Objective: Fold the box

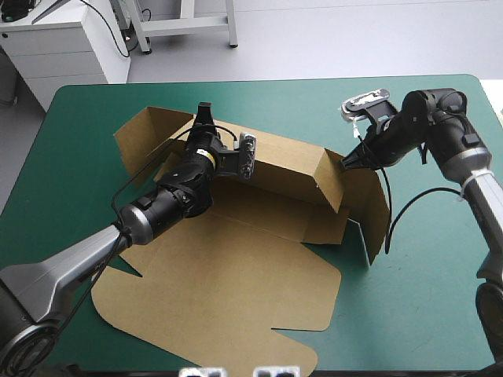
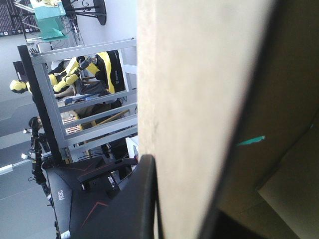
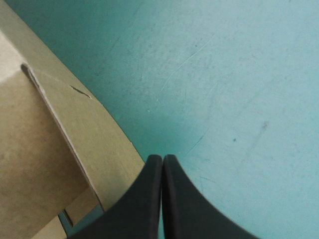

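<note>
box (image 1: 236,290) is sitting roughly in the middle of the teal-green cover (image 1: 424,298), brown board, half put together. the big panel lies flat and sprawls toward 6 o'clock. the back wall (image 1: 287,161) stands up along the far side. there's a side flap (image 1: 145,141) raised at about 10 o'clock and another one (image 1: 369,212) standing at about 3 o'clock.

left gripper (image 1: 204,116) comes in from 7 o'clock and sits at the 11 o'clock end of the back wall, tips pointing toward 12. from its own camera you see the board edge-on, running right between the black fingers (image 2: 134,209), so the jaws are all but closed and pinching the box wall.

right gripper (image 1: 346,162) reaches in from 3 o'clock with its two fingers pressed tight together into one point, nothing between them. that point is at the 2 o'clock corner of the box, where the back wall meets the right flap. can't tell if it's actually touching the board or just beside it.
</note>
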